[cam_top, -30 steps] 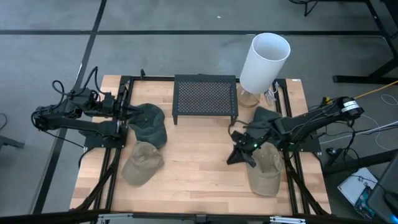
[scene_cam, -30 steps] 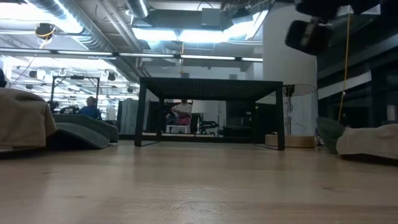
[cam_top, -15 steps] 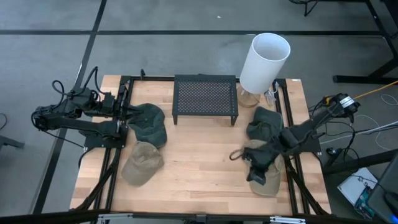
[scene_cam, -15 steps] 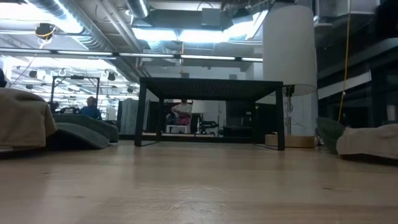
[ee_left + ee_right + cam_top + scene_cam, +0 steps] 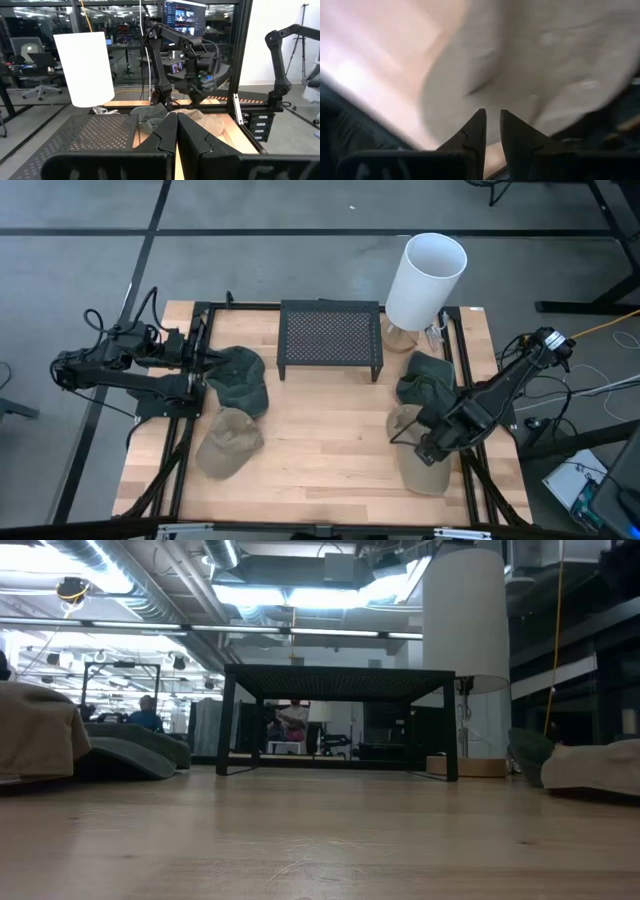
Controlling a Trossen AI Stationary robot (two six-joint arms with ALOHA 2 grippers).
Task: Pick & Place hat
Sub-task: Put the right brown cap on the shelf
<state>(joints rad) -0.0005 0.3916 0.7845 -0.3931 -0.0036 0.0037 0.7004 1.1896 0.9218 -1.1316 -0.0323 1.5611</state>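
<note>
Two hats lie on each side of the table. On the right, a tan hat (image 5: 425, 465) (image 5: 545, 60) rests crown up on the wood beside a dark green hat (image 5: 424, 375). On the left lie a dark green hat (image 5: 240, 378) and a tan hat (image 5: 230, 442). My right gripper (image 5: 425, 450) (image 5: 491, 116) hangs over the right tan hat, pointing down, with its fingers a narrow gap apart. My left gripper (image 5: 207, 362) (image 5: 176, 122) waits shut high above the left dark green hat's edge.
A black mesh stand (image 5: 330, 338) sits at the far middle of the table. A white lamp shade (image 5: 425, 278) rises on a wooden base at the far right. Black frame rails (image 5: 462, 380) run along both sides. Bare wood (image 5: 320, 440) lies between the hat pairs.
My right gripper has swung toward the right edge and turned about. It now sits over the right tan hat. The arm has left the low view. The hats and my left arm have stayed put.
</note>
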